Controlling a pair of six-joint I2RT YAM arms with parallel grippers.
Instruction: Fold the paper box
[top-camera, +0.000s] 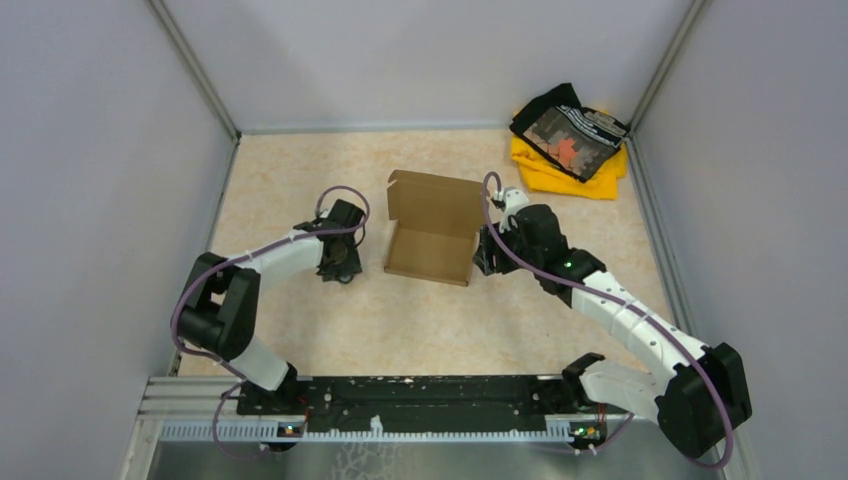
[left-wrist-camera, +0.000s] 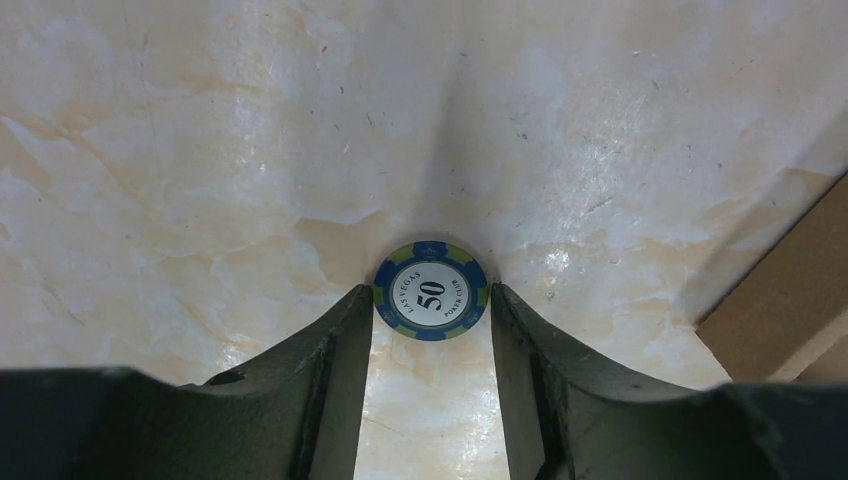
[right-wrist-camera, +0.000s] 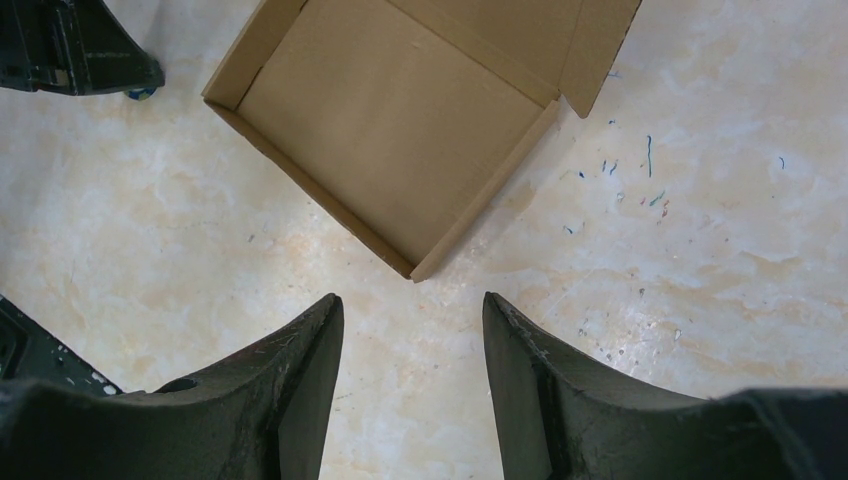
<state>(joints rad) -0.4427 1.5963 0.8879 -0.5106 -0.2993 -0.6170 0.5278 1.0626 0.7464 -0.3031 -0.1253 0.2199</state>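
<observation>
- The left gripper (top-camera: 341, 262) is held low over the table (top-camera: 300, 330), well left of the box, jaws partly apart. A poker chip (left-wrist-camera: 431, 291) lies flat at its tips; whether it is pinched cannot be told.
- The paper box (top-camera: 430, 238) is laid mid-table between both grippers, walls raised, lid left open.
- The right gripper (top-camera: 490, 255) is poised beside the box's right edge, parted and empty, seemingly placed to work that side.

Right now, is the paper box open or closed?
Open. The paper box shows its bare inner floor, its low side walls are up, and the lid is not folded over it. It looks empty.
</observation>
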